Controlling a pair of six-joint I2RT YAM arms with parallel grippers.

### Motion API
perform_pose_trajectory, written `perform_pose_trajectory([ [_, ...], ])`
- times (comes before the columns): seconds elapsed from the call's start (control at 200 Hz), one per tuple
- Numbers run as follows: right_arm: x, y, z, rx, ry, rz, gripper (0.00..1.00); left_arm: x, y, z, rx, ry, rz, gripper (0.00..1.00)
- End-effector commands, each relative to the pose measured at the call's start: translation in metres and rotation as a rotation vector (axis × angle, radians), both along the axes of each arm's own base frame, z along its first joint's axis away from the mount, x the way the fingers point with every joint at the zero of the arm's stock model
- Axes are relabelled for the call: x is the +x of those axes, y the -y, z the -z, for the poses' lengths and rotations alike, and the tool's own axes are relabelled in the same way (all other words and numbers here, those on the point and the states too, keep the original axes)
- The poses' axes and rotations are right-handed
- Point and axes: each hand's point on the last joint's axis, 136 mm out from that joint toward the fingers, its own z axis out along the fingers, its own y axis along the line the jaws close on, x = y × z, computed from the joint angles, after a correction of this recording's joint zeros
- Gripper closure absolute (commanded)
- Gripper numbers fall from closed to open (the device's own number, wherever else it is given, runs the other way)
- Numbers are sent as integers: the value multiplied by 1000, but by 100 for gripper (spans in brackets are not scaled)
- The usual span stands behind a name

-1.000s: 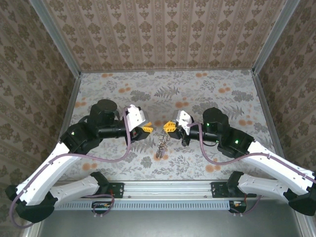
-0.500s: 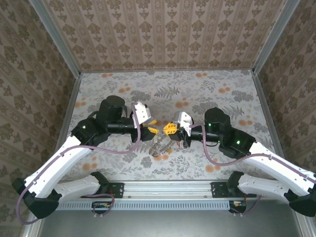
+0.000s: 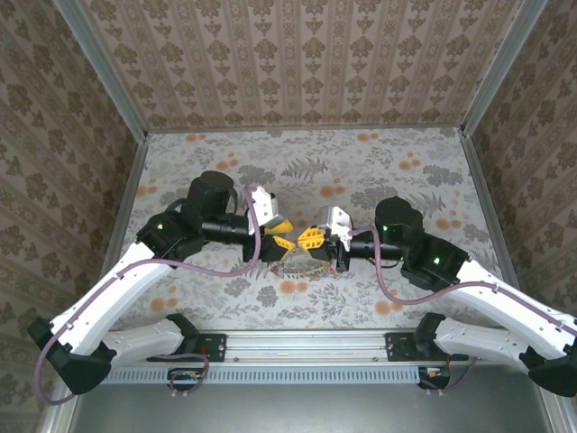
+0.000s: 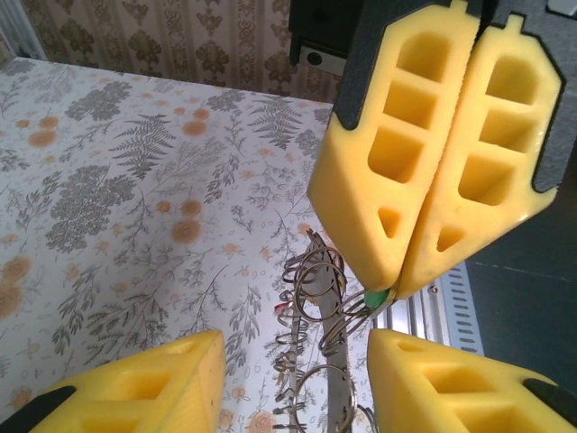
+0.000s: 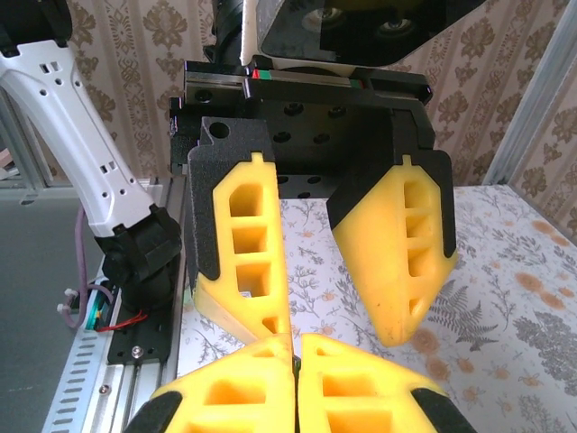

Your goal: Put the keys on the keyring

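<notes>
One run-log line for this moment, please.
left gripper: open | right gripper: shut on green-tagged key | wire rings: dangling below that key

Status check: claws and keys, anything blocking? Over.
Left claw open, facing right claw. Right claw shut on green key tag, wire rings dangling below it over the table. No obstruction seen.

Btm of keys (image 4: pixel 315 293) tangle cut off by frame edge; green tag (image 4: pixel 376 298) mostly hidden btwn right end effector (image 4: pixel 394 290) tips.
</notes>
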Motion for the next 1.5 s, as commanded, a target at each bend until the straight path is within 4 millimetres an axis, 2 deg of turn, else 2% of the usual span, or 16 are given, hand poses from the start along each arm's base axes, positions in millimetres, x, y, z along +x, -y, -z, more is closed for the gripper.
perform_pose_trajectory([
  [0.0, -6, 1, -31, 85, 57, -29, 100, -12, 1, -11, -22, 8, 52, 53],
  [0.2, -8, 1, -33, 93, 54, -38, 100, -11, 3, -7, -10, 16, 53, 56],
  [0.525, -8, 0, -33, 94, 57, -42, 100, -10, 7, 9, 48, 8, 55, 59],
  [0.685, -8, 1, -33, 94, 57, -41, 100, -9, 8, 12, 59, 7, 51, 66],
  [0.92, -7, 2, -32, 94, 57, -32, 100, -10, 11, 11, 56, 10, 59, 82],
  [1.075, -6, 2, -32, 96, 55, -30, 100, -13, 12, 11, 50, 10, 63, 100],
  [1.495, -4, 7, -34, 103, 61, -3, 100, -15, 5, 0, -33, 4, 54, 100],
])
